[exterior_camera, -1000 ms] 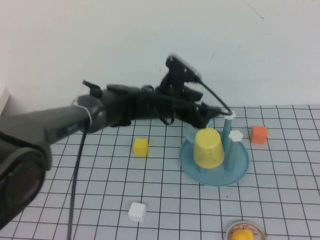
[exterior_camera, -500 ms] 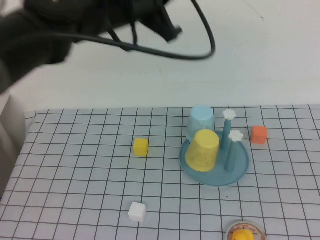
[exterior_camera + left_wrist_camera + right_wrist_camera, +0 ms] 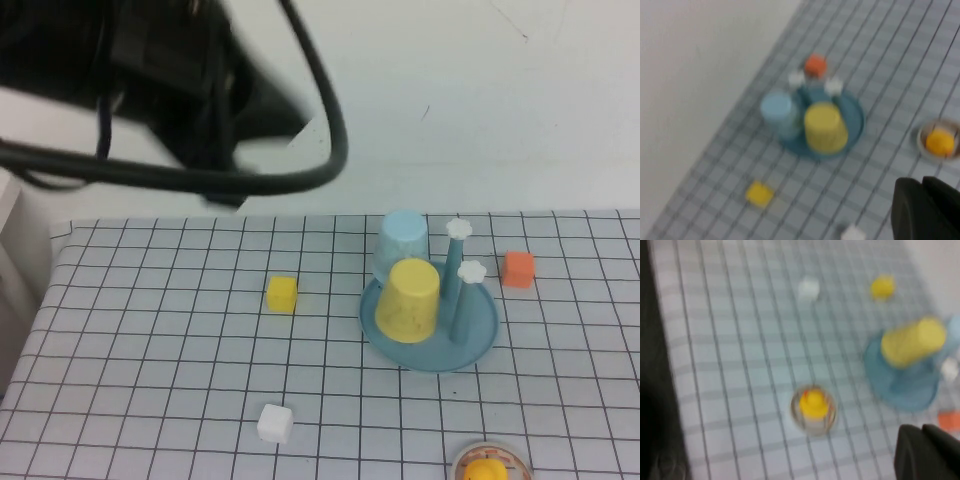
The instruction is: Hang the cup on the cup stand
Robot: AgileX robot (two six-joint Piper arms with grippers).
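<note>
The yellow cup [image 3: 408, 298] stands upside down and slightly tilted on the blue cup stand [image 3: 482, 335]; what is under it is hidden. Two blue pegs with white flower knobs [image 3: 471, 270] rise beside it. My left arm [image 3: 150, 100] is a dark blur high at the top left, far from the stand. In the left wrist view my left gripper [image 3: 922, 189] is shut and empty, high above the cup [image 3: 825, 127] and stand [image 3: 854, 111]. My right gripper [image 3: 922, 434] is shut and empty above the table, with the cup [image 3: 912, 342] and stand [image 3: 910, 392] off to one side.
A pale blue cup [image 3: 403, 240] stands upside down at the stand's back edge. A yellow cube [image 3: 282, 293], a white cube [image 3: 274, 423] and an orange cube [image 3: 517, 268] lie on the checked cloth. A small dish with a yellow thing [image 3: 487, 468] sits at the front edge.
My left arm has drawn back from the stand and risen up toward the camera, and its gripper has shut. The yellow cup stays on the stand, let go.
</note>
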